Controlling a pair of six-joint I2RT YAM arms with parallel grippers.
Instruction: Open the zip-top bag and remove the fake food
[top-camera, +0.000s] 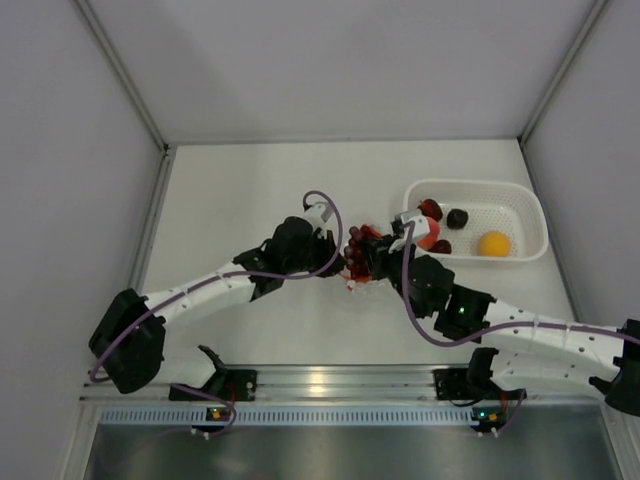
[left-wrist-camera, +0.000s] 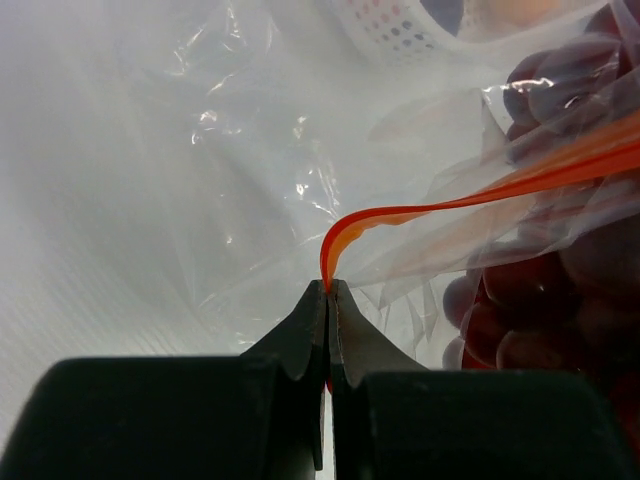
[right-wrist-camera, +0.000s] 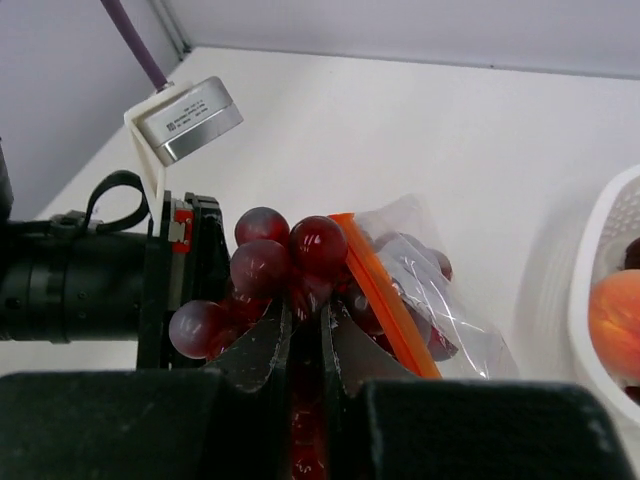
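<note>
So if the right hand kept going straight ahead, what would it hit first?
The grape bunch, right at the tips of the right hand; the left arm looks close behind, depth unclear.

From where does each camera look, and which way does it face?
Top external: above, behind the bases, facing down on the table; left arm and right arm show.
Left wrist: on the left arm, facing along the left gripper, shut on the zip-top bag.
Right wrist: on the right arm, facing along the right gripper, shut on the grape bunch; left arm visible.
Both wrist views share zip-top bag, grape bunch and basket.
</note>
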